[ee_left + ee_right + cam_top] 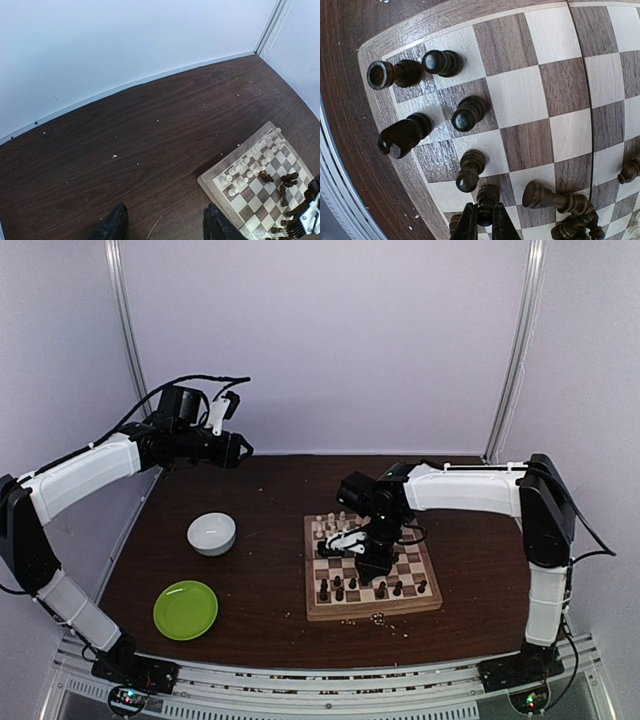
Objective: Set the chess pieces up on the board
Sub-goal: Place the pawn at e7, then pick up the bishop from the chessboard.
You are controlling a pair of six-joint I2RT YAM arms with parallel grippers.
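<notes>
Board (311, 580) is laid flat on table (250, 490), right of centre, turned slightly off the table edge. It has a tan frame and dark brown and cream squares with the wood grain showing. A fold seam is seen across it in the right wrist view.

Pale pieces (335, 523) are stood in two rows along the far side. Upright dark pieces (360, 589) are lined up in the two near rows, and others are toppled mid-board.

In the right wrist view one near corner of the board is shown. Rook (387, 74) is stood upright on the corner square, hollow top toward the camera. Pawn (442, 62) is stood just beside it on the next square. Knight (402, 136) is upright by the frame, with its head pointed toward the frame. Lying piece (552, 197) is on its side, long axis across the view, one end against a cluster of toppled dark ones.

Right gripper (485, 222) is clamped on held piece (488, 196), dark brown and pinched between both fingers, its long axis along the fingers. Whether its base touches the board cannot be told.

Left gripper (245, 448) is raised over the far left of the table, well apart from the board. Its fingers (116, 225) are parted about halfway, with nothing between them.

White bowl (212, 533) and green plate (186, 609) are on the left, apart from the board. Crumbs (380, 618) lie at the board's near edge.
</notes>
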